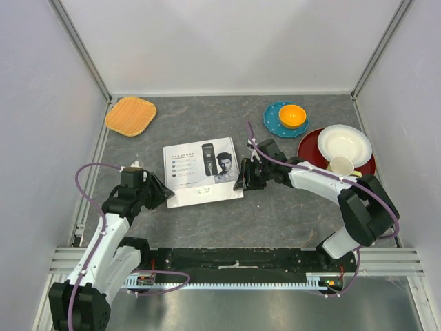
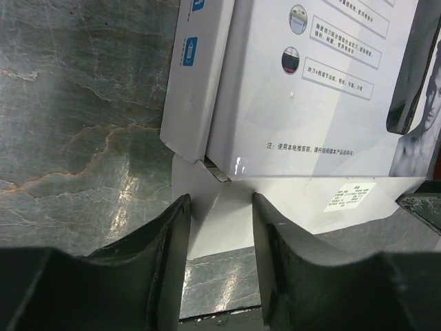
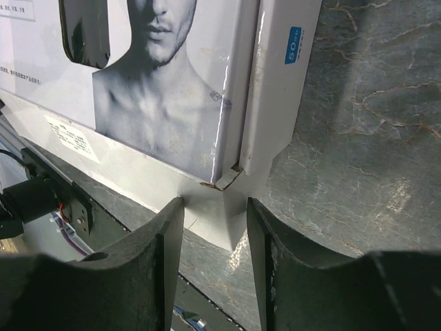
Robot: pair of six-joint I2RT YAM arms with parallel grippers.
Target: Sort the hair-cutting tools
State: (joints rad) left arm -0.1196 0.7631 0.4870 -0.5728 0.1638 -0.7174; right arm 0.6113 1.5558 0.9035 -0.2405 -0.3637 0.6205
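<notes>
Hair-cutting tools are hidden in every view; only a clipper printed on the lid of the white box [image 1: 203, 172] can be seen. The box is laid flat and shut on the grey tabletop [image 1: 289, 214], left of the middle, with a thin white flap [image 2: 296, 196] standing off the tabletop along its near side.

The left hand [image 2: 220, 200] is placed at the near left corner of the box, low over the tabletop. Its jaws are held apart, and the corner of the flap is seen in the gap between the two dark fingers [image 2: 169, 248]; nothing is pinched. The side flap of the box is seen just beyond the fingertips.

The right hand [image 3: 215, 203] is placed at the near right corner in the same way. Its jaws are likewise held apart over the flap's corner, and nothing is gripped. The printed face and the box's right side flap are seen just beyond it.

Further out, an orange mat [image 1: 130, 115] is laid at the far left of the tabletop. At the far right a teal plate [image 1: 274, 124] is topped by an orange bowl [image 1: 293, 114]. Just beside it a red plate [image 1: 311, 146] is loaded with a white bowl [image 1: 344, 143] and a cup [image 1: 342, 165].
</notes>
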